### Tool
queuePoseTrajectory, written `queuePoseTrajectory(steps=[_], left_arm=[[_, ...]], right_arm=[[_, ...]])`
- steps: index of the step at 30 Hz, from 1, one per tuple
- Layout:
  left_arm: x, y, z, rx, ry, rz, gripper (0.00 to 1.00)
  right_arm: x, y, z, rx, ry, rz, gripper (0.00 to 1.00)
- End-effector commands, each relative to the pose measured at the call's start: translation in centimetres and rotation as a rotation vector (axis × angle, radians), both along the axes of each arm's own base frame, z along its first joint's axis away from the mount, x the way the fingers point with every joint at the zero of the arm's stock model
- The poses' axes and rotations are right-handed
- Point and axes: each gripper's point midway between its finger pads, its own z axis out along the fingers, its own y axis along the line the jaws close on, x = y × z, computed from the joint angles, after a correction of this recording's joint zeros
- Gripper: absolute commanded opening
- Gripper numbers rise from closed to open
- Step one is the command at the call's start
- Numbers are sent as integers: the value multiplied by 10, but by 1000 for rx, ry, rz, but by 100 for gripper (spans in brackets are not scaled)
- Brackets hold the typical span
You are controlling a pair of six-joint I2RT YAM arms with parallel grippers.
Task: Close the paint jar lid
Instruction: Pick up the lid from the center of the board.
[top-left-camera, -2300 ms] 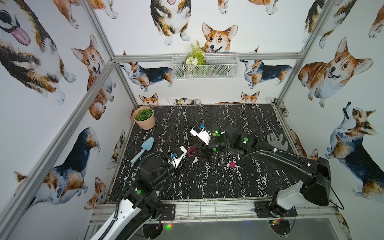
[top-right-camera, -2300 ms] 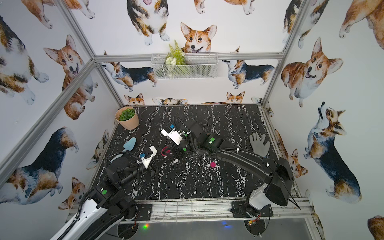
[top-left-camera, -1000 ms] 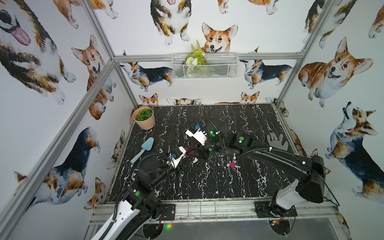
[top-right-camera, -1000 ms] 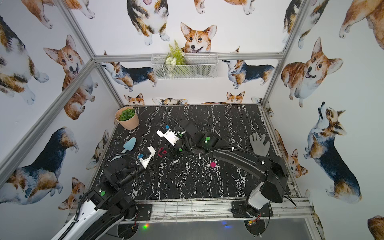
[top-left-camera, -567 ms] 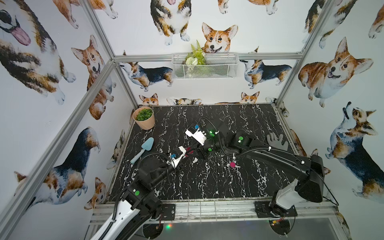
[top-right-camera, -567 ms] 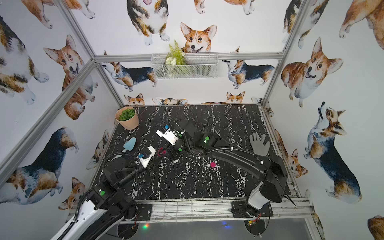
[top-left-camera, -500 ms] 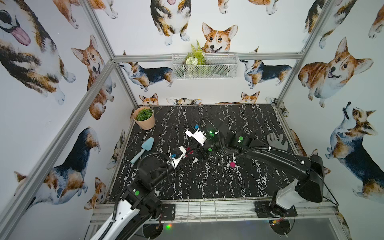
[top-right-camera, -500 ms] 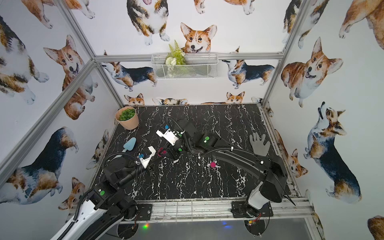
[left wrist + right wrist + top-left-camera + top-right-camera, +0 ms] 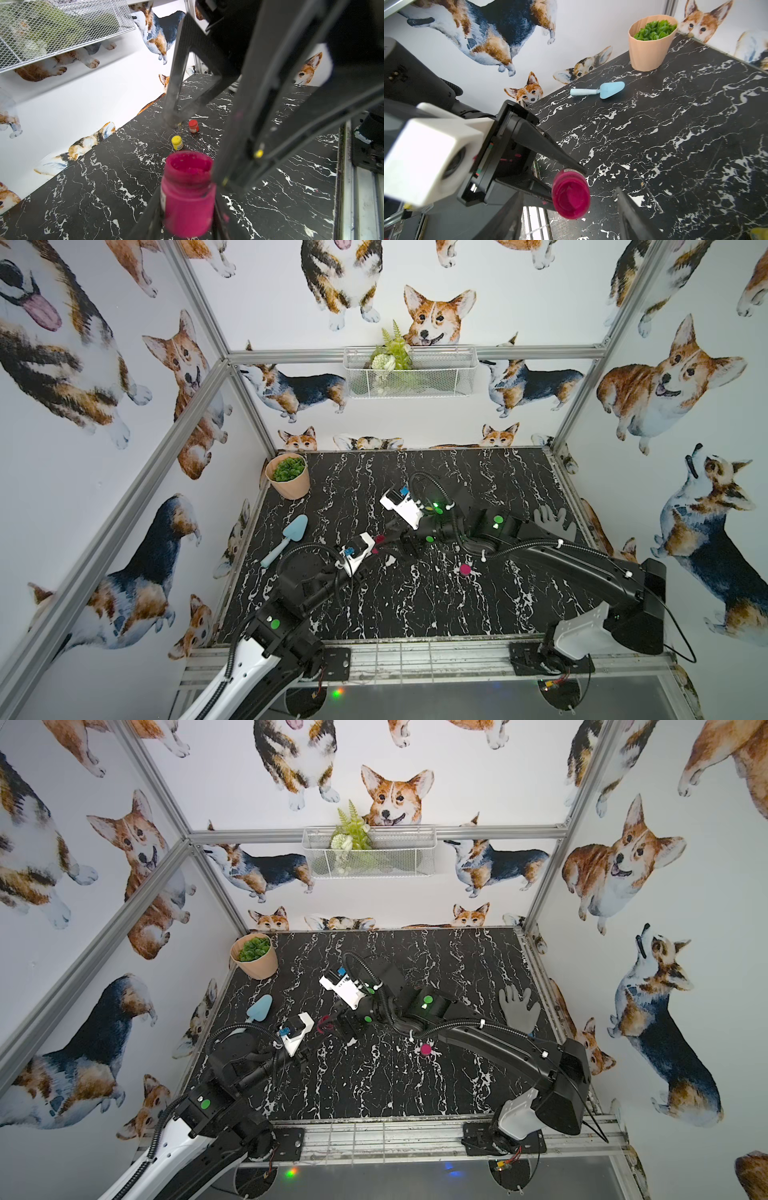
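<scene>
We pinch the paint jar (image 9: 187, 203) in the left gripper (image 9: 371, 551) to steady it; the right gripper (image 9: 395, 537) gapes open astride its open mouth.

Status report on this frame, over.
Left gripper shut on magenta paint jar. Right gripper open, jaws straddling its top. Lid is off, lying on the table. Red jar, yellow jar stand clear.

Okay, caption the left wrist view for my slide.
Left gripper clamps the magenta paint jar; a yellow jar and a red jar stand beyond.

Bright even light, soft shadows, wide-angle bending at edges, blurred wrist-view foregrounds
</scene>
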Motion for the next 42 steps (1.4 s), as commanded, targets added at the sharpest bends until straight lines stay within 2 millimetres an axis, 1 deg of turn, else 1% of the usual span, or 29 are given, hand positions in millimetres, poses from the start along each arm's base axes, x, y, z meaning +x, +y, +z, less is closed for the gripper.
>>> queuePoseTrajectory(steps=[1,2,3,5,7,8,9,10,11,13,14,16,20,21,22,25,27,30,32,36,39,42], left_arm=[[0,0,7,0,-23,-2,27],[-1,1,7,-1,-24,0,27],[-2,2,9,-3,-28,0,27],[-5,4,16,-21,-39,-2,27],[-14,5,26,-56,-57,-20,27],[-16,6,31,-72,-66,-24,27],[-21,8,36,-97,-76,-33,27],[-26,8,42,-119,-90,-46,27],[-29,9,45,-134,-98,-56,27],[-37,11,53,-165,-119,-75,28],[-39,11,55,-171,-126,-81,28],[-45,12,60,-194,-137,-96,28],[-57,17,72,-268,-139,-113,28],[-58,20,73,-280,-145,-109,28],[-59,21,74,-285,-152,-103,29],[-59,26,72,-274,-161,-81,29],[-58,26,69,-263,-155,-75,29],[-57,25,67,-250,-148,-75,29],[-56,24,65,-242,-141,-77,29],[-56,24,64,-237,-142,-79,29],[-58,25,66,-246,-149,-82,29],[-58,25,66,-245,-151,-79,29]], right_arm=[[10,-21,-1,-41,-71,-78,72],[12,-27,-2,-49,-82,-98,72],[19,-46,-6,-70,-107,-169,72],[30,-71,-15,-99,-105,-274,72],[46,-115,-39,-171,-85,-431,72],[49,-126,-47,-185,-74,-468,72],[53,-142,-60,-209,-55,-524,72],[56,-154,-76,-243,-34,-569,72],[55,-166,-77,-238,-38,-608,72],[58,-185,-100,-288,-27,-686,72],[59,-190,-107,-307,-21,-707,72],[61,-203,-132,-370,23,-745,72],[60,-215,-160,-441,73,-788,70],[60,-218,-175,-487,97,-794,68],[59,-220,-184,-509,115,-798,67],[59,-225,-209,-581,155,-808,64],[58,-229,-219,-621,171,-820,64],[60,-236,-239,-689,188,-857,58],[59,-234,-251,-716,215,-845,56],[58,-225,-265,-728,260,-817,53],[59,-223,-271,-736,266,-813,53],[59,-217,-274,-718,275,-794,52]])
